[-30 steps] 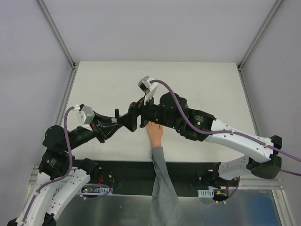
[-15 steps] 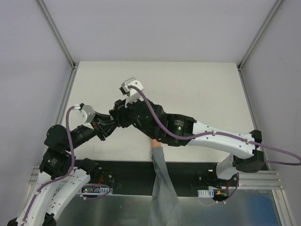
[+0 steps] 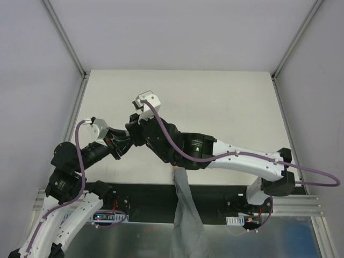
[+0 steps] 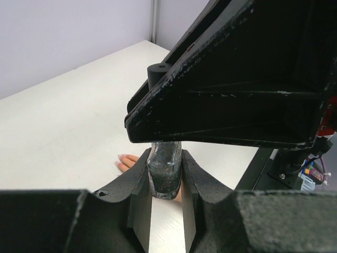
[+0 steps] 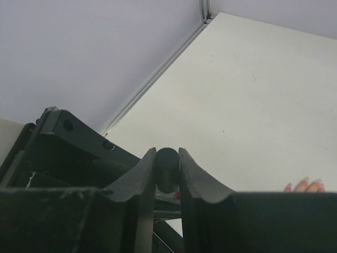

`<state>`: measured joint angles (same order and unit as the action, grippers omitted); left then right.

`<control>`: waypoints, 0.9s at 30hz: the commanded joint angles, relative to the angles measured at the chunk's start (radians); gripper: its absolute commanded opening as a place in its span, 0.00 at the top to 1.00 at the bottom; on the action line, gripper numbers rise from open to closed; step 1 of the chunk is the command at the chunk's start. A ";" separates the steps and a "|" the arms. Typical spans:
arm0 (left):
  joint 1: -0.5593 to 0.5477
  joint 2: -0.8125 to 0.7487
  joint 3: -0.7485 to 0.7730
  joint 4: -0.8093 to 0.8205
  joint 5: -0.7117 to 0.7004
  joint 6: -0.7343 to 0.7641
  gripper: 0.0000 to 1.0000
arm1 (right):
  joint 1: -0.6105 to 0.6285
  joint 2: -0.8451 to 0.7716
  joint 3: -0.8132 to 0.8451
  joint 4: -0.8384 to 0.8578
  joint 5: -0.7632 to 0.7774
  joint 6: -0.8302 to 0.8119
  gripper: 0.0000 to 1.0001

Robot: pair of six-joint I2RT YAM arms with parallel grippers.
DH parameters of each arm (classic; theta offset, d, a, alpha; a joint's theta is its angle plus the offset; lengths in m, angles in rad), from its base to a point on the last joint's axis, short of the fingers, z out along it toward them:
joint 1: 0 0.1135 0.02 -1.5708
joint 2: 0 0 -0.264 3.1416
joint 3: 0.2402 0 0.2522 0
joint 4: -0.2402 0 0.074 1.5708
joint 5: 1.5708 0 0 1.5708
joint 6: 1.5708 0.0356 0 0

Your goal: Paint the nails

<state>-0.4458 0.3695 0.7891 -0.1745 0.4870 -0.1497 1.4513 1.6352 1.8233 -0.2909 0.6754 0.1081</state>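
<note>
My left gripper [image 4: 166, 182] is shut on a small dark glittery bottle [image 4: 166, 176], held upright above the table. My right gripper [image 5: 167, 168] comes in from the right, and both its fingers press on the bottle's black cap [image 5: 167, 171]. From the top, the two grippers meet at the table's left middle [image 3: 129, 135]. The peach mannequin hand lies flat; its fingertips with the nails [image 4: 122, 158] peek out beside the bottle, and the nails [image 5: 306, 182] show again at the right wrist view's lower right. From above the right arm hides the hand; only the grey sleeve [image 3: 183, 196] shows.
The white table [image 3: 226, 102] is walled by grey panels with metal rails at left [image 3: 78, 107] and right [image 3: 282, 107]. A black strip [image 3: 145, 193] runs along the near edge by the arm bases.
The right arm has shifted slightly left at the bottle in the left gripper. Its jaws went from wide open to shut on the cap. The left arm stayed put.
</note>
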 commanded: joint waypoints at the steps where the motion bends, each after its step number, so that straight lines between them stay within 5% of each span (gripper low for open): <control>1: -0.005 0.002 0.015 0.040 -0.008 -0.034 1.00 | 0.000 0.003 0.030 0.010 0.030 0.031 0.81; 3: -0.007 0.003 0.015 0.041 -0.011 -0.045 1.00 | 0.000 0.003 0.016 0.016 0.026 0.044 0.87; 4: -0.007 0.008 0.015 0.041 -0.010 -0.048 1.00 | -0.003 0.000 0.010 0.024 0.026 0.044 1.00; 8: -0.005 0.025 0.025 0.043 0.007 -0.079 1.00 | -0.012 -0.021 -0.027 0.070 -0.066 -0.040 1.00; 15: -0.005 0.051 0.033 0.176 0.280 -0.284 1.00 | -0.274 -0.286 -0.531 0.577 -1.109 -0.021 1.00; 17: -0.005 0.049 0.003 0.333 0.398 -0.385 1.00 | -0.342 -0.307 -0.626 0.831 -1.452 0.082 1.00; 20: -0.005 0.075 -0.051 0.535 0.501 -0.535 1.00 | -0.361 -0.262 -0.552 0.932 -1.666 0.201 1.00; 22: -0.005 0.086 -0.094 0.646 0.503 -0.618 1.00 | -0.371 -0.201 -0.524 1.063 -1.720 0.299 1.00; 23: -0.005 0.092 -0.123 0.718 0.501 -0.669 1.00 | -0.377 -0.174 -0.510 1.152 -1.769 0.482 1.00; 24: -0.007 0.098 -0.128 0.730 0.499 -0.682 1.00 | -0.382 -0.135 -0.484 1.387 -1.784 0.587 1.00; 27: -0.005 0.108 -0.129 0.722 0.478 -0.680 1.00 | -0.400 0.004 -0.391 1.744 -1.803 0.950 1.00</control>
<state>-0.4461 0.4431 0.6857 0.3851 0.9344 -0.7273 1.0397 1.5112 1.3136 0.8577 -0.9215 0.5526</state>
